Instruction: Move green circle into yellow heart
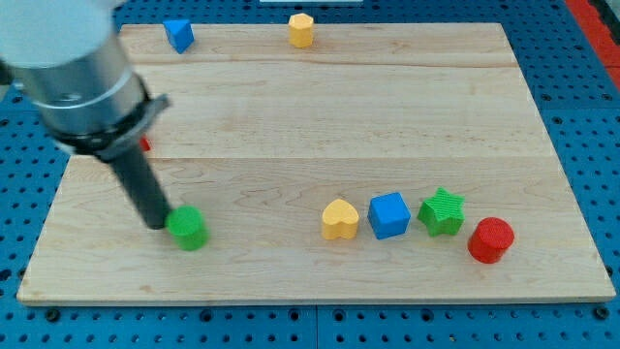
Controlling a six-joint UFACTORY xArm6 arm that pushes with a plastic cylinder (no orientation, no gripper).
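Note:
The green circle (187, 228) lies on the wooden board (310, 136) at the lower left. The yellow heart (339, 219) lies to its right, near the lower middle, well apart from it. My tip (158, 224) is the lower end of the dark rod and stands right against the green circle's left side.
A blue cube (389, 214), a green star (442, 211) and a red cylinder (490, 239) stand in a row right of the yellow heart. A blue block (178, 35) and a yellow hexagon (301, 29) sit at the top edge. A red block (145, 143) peeks from behind the arm.

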